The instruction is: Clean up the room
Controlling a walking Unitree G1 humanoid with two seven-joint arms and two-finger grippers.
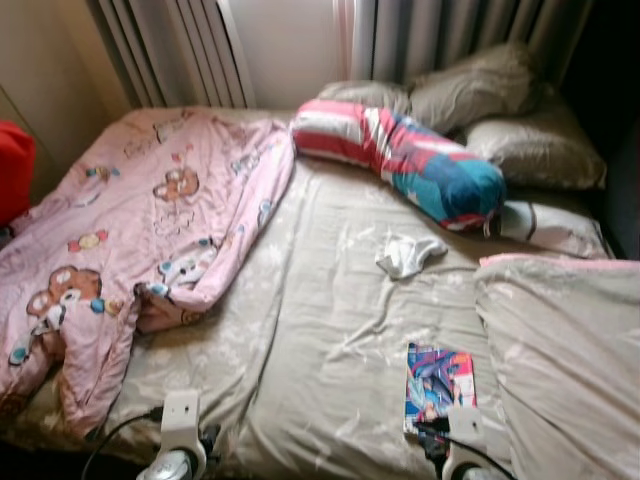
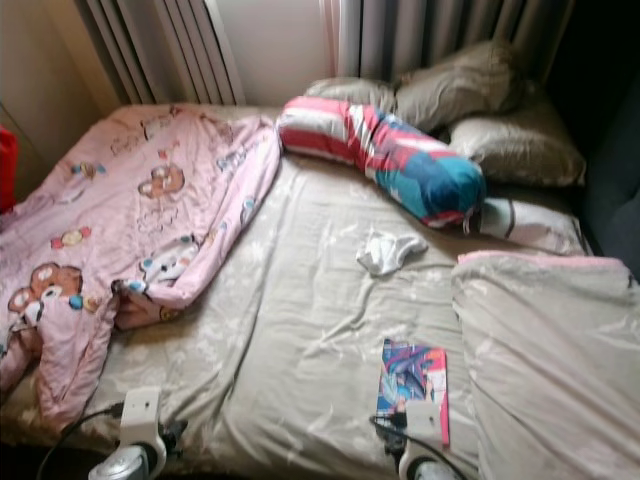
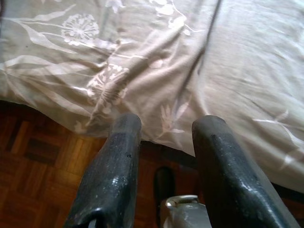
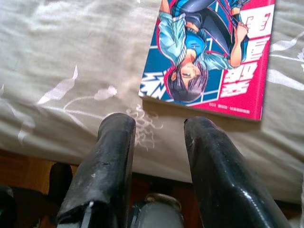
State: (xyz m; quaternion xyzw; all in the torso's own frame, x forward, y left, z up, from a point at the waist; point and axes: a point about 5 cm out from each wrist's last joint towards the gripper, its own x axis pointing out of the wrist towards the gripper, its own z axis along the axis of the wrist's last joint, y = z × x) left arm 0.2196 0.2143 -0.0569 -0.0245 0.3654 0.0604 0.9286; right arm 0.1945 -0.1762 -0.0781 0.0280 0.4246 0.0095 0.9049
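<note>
A comic book (image 1: 438,385) with a red and blue cover lies flat on the beige bedsheet (image 1: 330,330) near the bed's front edge. My right gripper (image 4: 159,126) hangs open just short of the comic book (image 4: 209,52), over the mattress edge. A crumpled white cloth (image 1: 406,254) rests mid-bed. A pink cartoon blanket (image 1: 140,240) is bunched over the left side. My left gripper (image 3: 166,126) is open at the front left edge of the bed, above the sheet (image 3: 190,57), holding nothing.
A striped red, white and teal bolster (image 1: 400,155) and several beige pillows (image 1: 530,145) lie at the head. A folded beige duvet (image 1: 565,360) covers the right side. Curtains (image 1: 180,50) hang behind. Wooden floor (image 3: 42,161) lies below the bed edge.
</note>
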